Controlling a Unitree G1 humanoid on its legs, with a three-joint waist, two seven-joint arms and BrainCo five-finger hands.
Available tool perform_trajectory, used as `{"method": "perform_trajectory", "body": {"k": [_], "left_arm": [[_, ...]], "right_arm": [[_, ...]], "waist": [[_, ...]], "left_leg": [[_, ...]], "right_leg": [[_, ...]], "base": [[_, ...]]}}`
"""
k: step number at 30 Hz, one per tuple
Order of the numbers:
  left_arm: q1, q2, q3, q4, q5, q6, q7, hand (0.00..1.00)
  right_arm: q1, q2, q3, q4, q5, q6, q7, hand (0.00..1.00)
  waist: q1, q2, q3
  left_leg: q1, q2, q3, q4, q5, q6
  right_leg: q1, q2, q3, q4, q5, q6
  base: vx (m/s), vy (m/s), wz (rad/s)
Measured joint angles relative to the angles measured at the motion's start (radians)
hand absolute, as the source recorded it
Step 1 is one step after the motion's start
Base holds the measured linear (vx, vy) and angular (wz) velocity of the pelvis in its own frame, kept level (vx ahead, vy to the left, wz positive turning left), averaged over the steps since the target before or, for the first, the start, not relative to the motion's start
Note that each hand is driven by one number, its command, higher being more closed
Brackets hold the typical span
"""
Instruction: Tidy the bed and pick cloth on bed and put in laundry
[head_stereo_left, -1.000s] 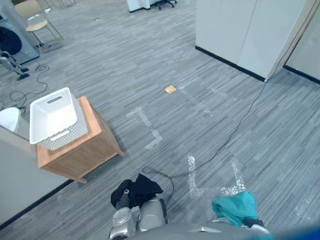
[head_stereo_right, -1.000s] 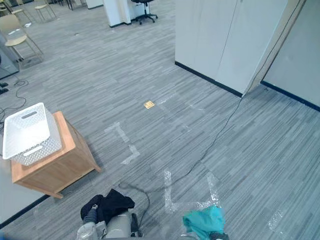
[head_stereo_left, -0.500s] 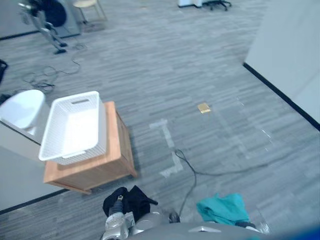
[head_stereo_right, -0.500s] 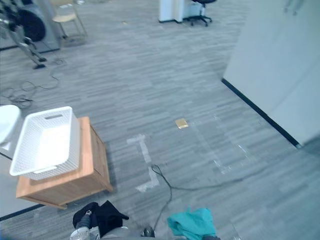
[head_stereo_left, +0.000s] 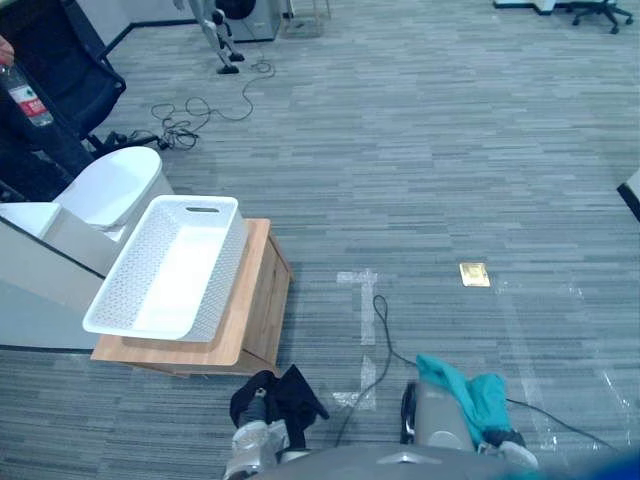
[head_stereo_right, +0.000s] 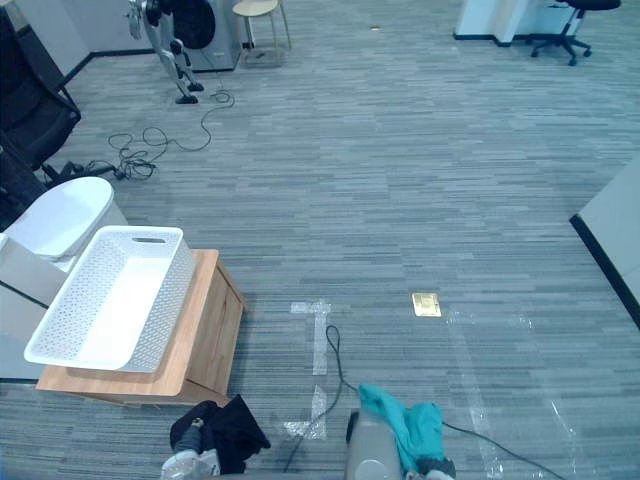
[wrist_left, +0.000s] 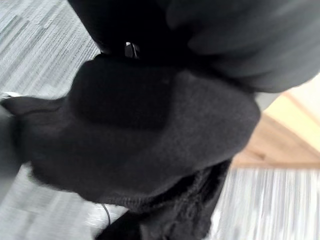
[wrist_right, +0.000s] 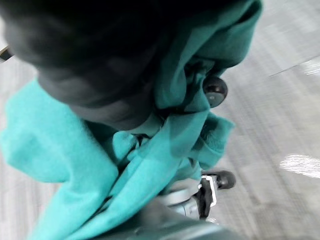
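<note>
A black cloth (head_stereo_left: 285, 398) hangs bunched from my left hand (head_stereo_left: 250, 442) at the bottom of the left eye view, and it covers the fingers in the left wrist view (wrist_left: 150, 135). My right hand (wrist_right: 187, 197) is shut on a teal cloth (head_stereo_left: 472, 395), whose folds drape over the fingers (wrist_right: 215, 90). A white perforated laundry basket (head_stereo_left: 215, 270) stands empty on a low wooden cabinet (head_stereo_left: 262, 305), ahead and to the left of both hands.
A white rounded object (head_stereo_left: 112, 188) and a pale grey edge (head_stereo_left: 40, 275) lie left of the cabinet. A person with a bottle (head_stereo_left: 25, 95) is at the top left. Loose cables (head_stereo_left: 200, 105), tape marks (head_stereo_left: 362, 300) and a gold floor plate (head_stereo_left: 474, 274) mark the carpet.
The camera has swung, so the whole picture has shifted: basket and cabinet now sit nearer and more central, and the white wall has mostly left the view. Both cloths stay in my hands.
</note>
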Motion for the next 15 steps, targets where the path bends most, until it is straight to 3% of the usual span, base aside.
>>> {"method": "perform_trajectory", "body": {"k": [1, 2, 4, 5, 7, 9, 11, 12, 13, 14, 15], "left_arm": [[-0.003, -0.001, 0.015, 0.003, -0.005, 0.004, 0.001, 1.00], [-0.005, -0.002, 0.043, -0.005, -0.009, 0.003, 0.001, 1.00], [-0.001, 0.001, 0.078, -0.028, -0.033, 0.014, 0.009, 1.00], [0.009, 0.002, 0.096, -0.037, -0.062, 0.018, 0.028, 1.00], [0.025, 0.001, 0.102, -0.037, -0.090, 0.016, 0.047, 1.00], [0.036, 0.004, 0.097, -0.034, -0.109, 0.008, 0.053, 1.00], [0.040, 0.006, 0.084, -0.024, -0.128, 0.006, 0.066, 1.00], [0.041, 0.015, 0.079, -0.026, -0.129, 0.000, 0.067, 1.00], [0.044, 0.027, 0.060, -0.024, -0.127, -0.003, 0.066, 1.00], [0.045, 0.026, 0.049, -0.021, -0.126, -0.003, 0.066, 1.00], [0.050, 0.031, 0.016, 0.002, -0.125, -0.004, 0.063, 1.00]], "right_arm": [[-0.001, -0.002, 0.001, -0.002, 0.000, 0.002, 0.002, 1.00], [-0.001, -0.006, 0.002, -0.003, -0.001, 0.004, 0.003, 1.00], [-0.004, -0.024, 0.046, -0.005, -0.002, 0.012, 0.001, 1.00], [-0.003, -0.036, 0.079, -0.002, -0.002, 0.012, -0.001, 1.00], [-0.003, -0.036, 0.081, 0.003, -0.010, 0.013, -0.006, 1.00], [-0.020, -0.040, 0.081, 0.028, -0.018, 0.013, -0.011, 1.00], [-0.038, -0.044, 0.081, 0.061, -0.020, 0.015, -0.014, 1.00], [-0.049, -0.042, 0.078, 0.078, -0.021, 0.019, -0.014, 1.00], [-0.052, -0.043, 0.076, 0.079, -0.021, 0.019, -0.013, 1.00], [-0.050, -0.048, 0.075, 0.080, -0.021, 0.019, -0.013, 1.00], [-0.049, -0.056, 0.066, 0.088, -0.021, 0.020, -0.012, 1.00]], "waist": [[0.000, 0.014, -0.010], [0.003, 0.027, -0.006], [0.011, 0.030, 0.018], [0.033, 0.028, 0.031], [0.051, 0.018, 0.033], [0.068, 0.011, 0.031], [0.079, 0.003, 0.035], [0.084, -0.009, 0.036], [0.080, -0.007, 0.035], [0.076, 0.003, 0.031], [0.075, 0.007, 0.021]], "left_leg": [[-0.093, 0.035, -0.012, 0.189, 0.035, -0.017], [-0.184, 0.059, -0.029, 0.383, 0.128, -0.017], [-0.358, 0.106, -0.045, 0.735, 0.302, -0.051], [-0.448, 0.121, -0.008, 0.931, 0.290, -0.050], [-0.526, 0.118, 0.048, 1.003, 0.234, -0.040], [-0.611, 0.102, 0.117, 0.938, 0.169, -0.038], [-0.648, 0.084, 0.201, 0.750, 0.096, -0.027], [-0.643, 0.052, 0.279, 0.540, 0.078, -0.017], [-0.622, 0.009, 0.381, 0.284, 0.131, 0.026], [-0.610, -0.007, 0.456, 0.169, 0.205, 0.065], [-0.579, -0.030, 0.634, 0.056, 0.231, 0.241]], "right_leg": [[0.036, 0.029, -0.020, -0.022, -0.025, -0.006], [0.088, 0.050, -0.042, -0.054, -0.041, -0.022], [0.194, 0.093, -0.061, -0.125, -0.059, -0.043], [0.283, 0.113, -0.057, -0.181, -0.067, -0.057], [0.375, 0.119, -0.048, -0.260, -0.073, -0.057], [0.456, 0.116, -0.040, -0.347, -0.063, -0.047], [0.531, 0.103, -0.065, -0.407, -0.047, -0.039], [0.584, 0.093, -0.091, -0.442, -0.054, -0.025], [0.625, 0.095, -0.119, -0.455, -0.069, 0.000], [0.638, 0.106, -0.134, -0.457, -0.079, 0.017], [0.665, 0.124, -0.158, -0.457, -0.095, 0.043]], "base": [[0.54, -0.203, 0.33], [0.48, -0.222, 0.31], [0.45, -0.188, 0.07], [0.40, -0.156, -0.18], [0.34, -0.078, -0.26], [0.42, -0.003, -0.16], [0.19, 0.063, 0.10], [-0.09, 0.125, 0.53], [-0.02, 0.159, 0.75], [0.21, 0.264, 1.17], [0.42, 0.333, 1.64]]}}
